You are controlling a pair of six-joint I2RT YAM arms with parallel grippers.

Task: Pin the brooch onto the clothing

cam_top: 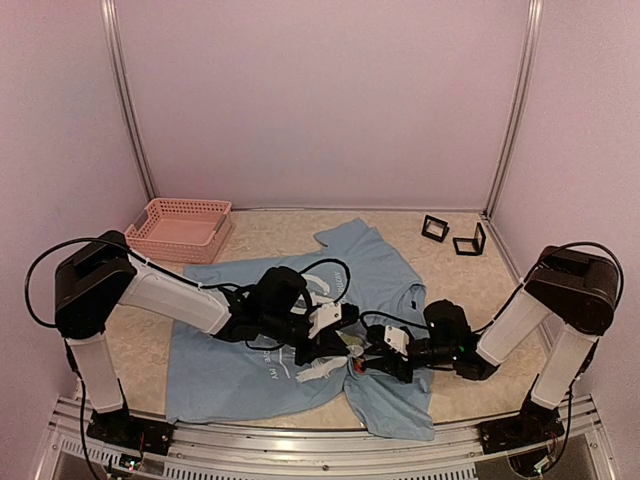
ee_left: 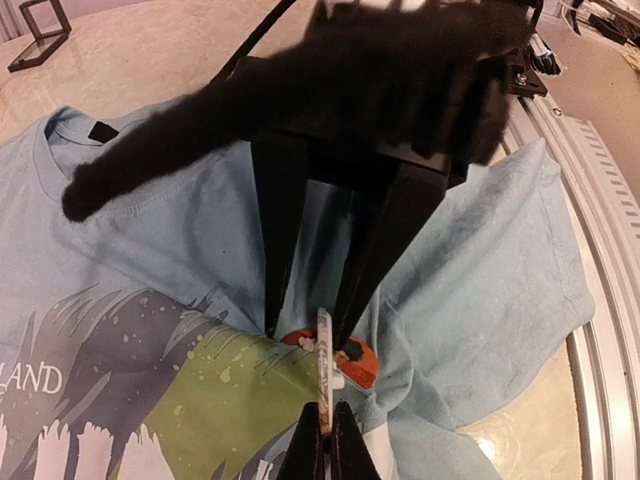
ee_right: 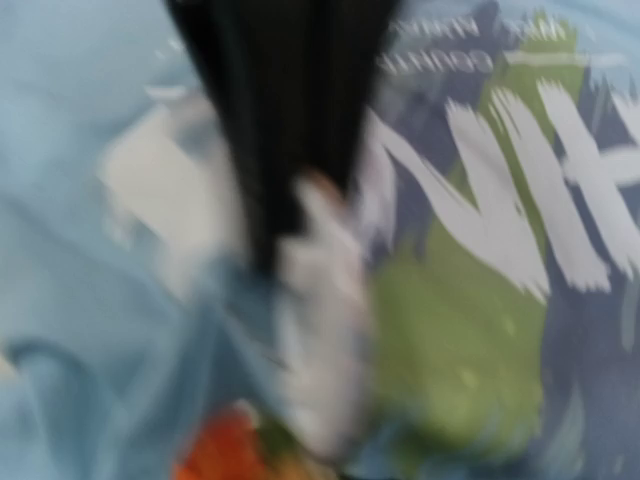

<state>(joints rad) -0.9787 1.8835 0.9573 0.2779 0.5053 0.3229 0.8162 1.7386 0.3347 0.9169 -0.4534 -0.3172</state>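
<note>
The light blue T-shirt [cam_top: 380,270] lies flat on the table, bunched where the grippers meet. In the left wrist view my left gripper [ee_left: 322,440] is shut on the edge of a thin pale disc [ee_left: 324,365], the brooch, held upright on the shirt's green print [ee_left: 215,400]. An orange-red patch of the shirt's print lies beside it. My right gripper [ee_left: 308,328] comes from above, its fingers [ee_left: 275,250] apart on either side of the disc, one tip on the orange patch. The right wrist view is blurred: orange [ee_right: 215,455], a white patch and green print [ee_right: 470,340] show.
A pink basket [cam_top: 180,228] stands at the back left. Two small black frame stands [cam_top: 435,228] [cam_top: 470,240] sit at the back right. The metal rail of the table's front edge [ee_left: 600,300] runs close to the shirt's sleeve.
</note>
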